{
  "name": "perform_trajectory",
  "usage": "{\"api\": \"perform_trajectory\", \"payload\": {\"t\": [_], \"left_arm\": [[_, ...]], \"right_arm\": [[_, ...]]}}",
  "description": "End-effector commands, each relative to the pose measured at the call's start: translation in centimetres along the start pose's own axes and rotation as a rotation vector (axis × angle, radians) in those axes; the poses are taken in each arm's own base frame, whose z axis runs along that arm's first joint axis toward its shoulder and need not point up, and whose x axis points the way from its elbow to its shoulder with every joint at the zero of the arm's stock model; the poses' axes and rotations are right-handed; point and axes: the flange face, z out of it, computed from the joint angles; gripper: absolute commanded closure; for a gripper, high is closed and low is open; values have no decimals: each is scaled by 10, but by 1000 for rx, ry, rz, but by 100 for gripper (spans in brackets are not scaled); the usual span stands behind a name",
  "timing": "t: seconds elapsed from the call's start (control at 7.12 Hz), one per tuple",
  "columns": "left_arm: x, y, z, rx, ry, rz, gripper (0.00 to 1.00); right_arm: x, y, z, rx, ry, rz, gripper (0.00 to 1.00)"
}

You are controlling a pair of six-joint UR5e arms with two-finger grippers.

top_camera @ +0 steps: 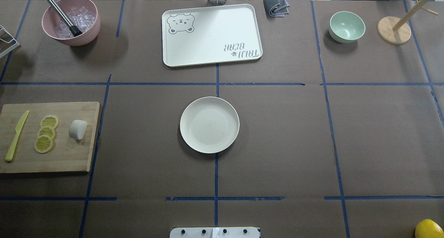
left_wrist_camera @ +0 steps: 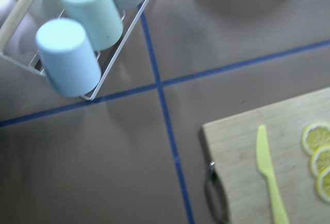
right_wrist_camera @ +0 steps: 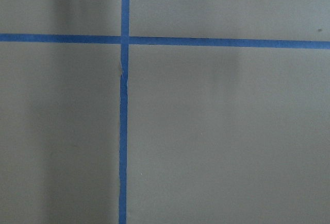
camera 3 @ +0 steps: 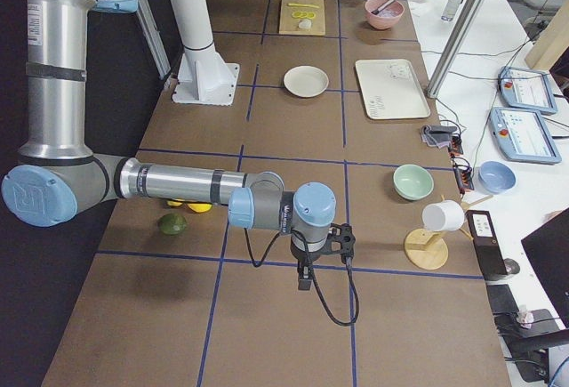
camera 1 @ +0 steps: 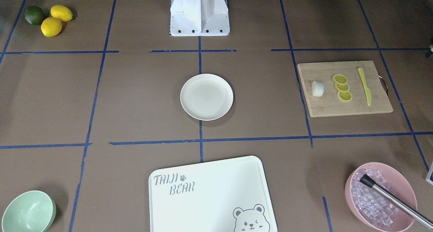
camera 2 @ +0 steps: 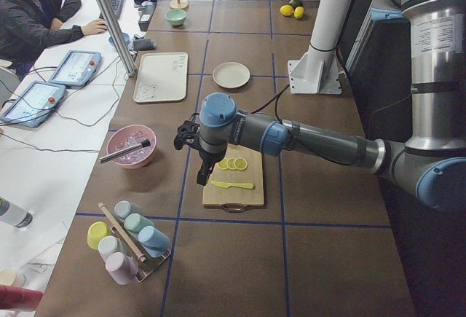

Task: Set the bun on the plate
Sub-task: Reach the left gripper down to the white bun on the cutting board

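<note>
**Bun on the board, plate bare, both arms off to the ends**

From my console, the left fingers (camera 2: 183, 136) hang above the bench (top_camera: 277, 144) off the handle end of the wooden board (top_camera: 69, 154). They show only in the side view, so I cannot tell whether they are released or clenched. Going away from them along the board I see the yellow knife (top_camera: 16, 135) first, then three lemon slices (top_camera: 47, 132) in a row, then the bun (top_camera: 77, 129). The bun rests on the board's far end, just beside the slices and touching none of them. Past the bun, well apart from the board, the plate (top_camera: 209, 124) sits on the bench with nothing on it. The left wrist camera also catches a rack of cups (left_wrist_camera: 77, 44) close to those fingers.

The right fingers (camera 3: 303, 263) hang over the bench at the opposite end, well apart from plate and bun. Their wrist camera shows only a cross of blue tape (right_wrist_camera: 124, 38) under them. Their state I cannot tell either.
</note>
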Motion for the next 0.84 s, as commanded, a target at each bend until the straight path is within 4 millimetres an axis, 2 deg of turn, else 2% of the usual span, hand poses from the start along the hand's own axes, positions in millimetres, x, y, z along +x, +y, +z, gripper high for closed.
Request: {"api": "perform_trajectory", "payload": {"t": [0.0,0.14,0.28,0.42,0.56,0.7], "left_arm": [[88,-29,39,-45,9,-136,0],[137,-36,73,-54,-36,-148,0],[177,-36,110,-86,-59,-148,0],[195,-30,148,-99,-127,-121,0],[201,-36,182,-92,-120,-86,0],[204,-35,208,-85,-93,-90,0]], "right_arm": [[0,0,0,0,0,0,0],[0,0,0,0,-2,0,0],[-1,0,0,1,-2,1,0],[0,0,1,-1,-2,1,0],[0,0,1,-1,-2,1,0],[0,0,1,-1,-3,1,0]]}}
